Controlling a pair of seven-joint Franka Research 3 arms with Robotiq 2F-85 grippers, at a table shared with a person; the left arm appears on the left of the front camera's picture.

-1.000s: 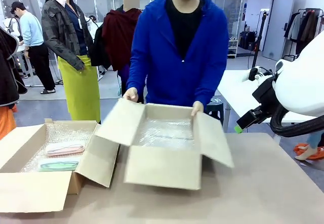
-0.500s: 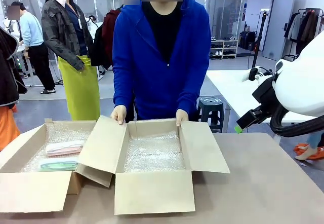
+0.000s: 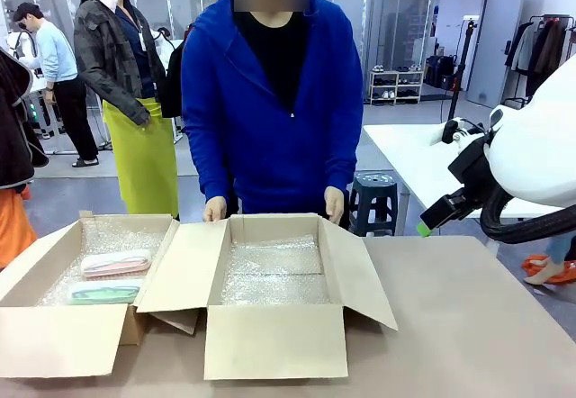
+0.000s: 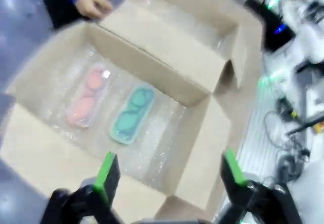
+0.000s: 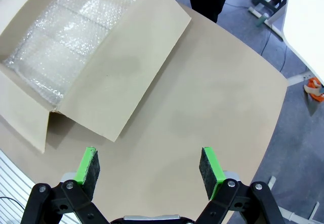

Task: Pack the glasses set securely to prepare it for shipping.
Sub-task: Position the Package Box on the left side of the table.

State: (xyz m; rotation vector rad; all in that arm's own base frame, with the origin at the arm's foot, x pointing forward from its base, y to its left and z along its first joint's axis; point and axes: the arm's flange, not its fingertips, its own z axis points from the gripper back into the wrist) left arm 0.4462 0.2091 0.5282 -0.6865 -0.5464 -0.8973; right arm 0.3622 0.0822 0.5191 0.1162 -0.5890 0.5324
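Our left gripper (image 4: pixel 167 176) hangs above the left box (image 4: pixel 45 148) with its jaws spread wide and nothing between them. Just beyond the green pads (image 4: pixel 107 172), down on the bubble wrap (image 4: pixel 152 133) lining that box, lie the two cases side by side: the mint green case (image 4: pixel 132 113) nearer the jaws, the pale pink case (image 4: pixel 87 96) just past it, the two close together but apart. In the front view the pink case (image 3: pixel 115 262) sits behind the green case (image 3: pixel 105 291).

Our right gripper (image 5: pixel 150 168) also has its jaws fully apart and empty, hovering over bare bench (image 5: pixel 212 97). Ahead of these jaws and off to one side stands the second box (image 5: pixel 109 89), open, with bubble wrap (image 5: pixel 66 41) covering its floor and one flap lying out flat toward the gripper.

Farther out, at the bench's far edge, a person in a blue jacket (image 3: pixel 270 101) has both hands, one hand (image 3: pixel 214 209) and the other hand (image 3: pixel 335 205), just off the rear corners of the second box (image 3: pixel 274 339).
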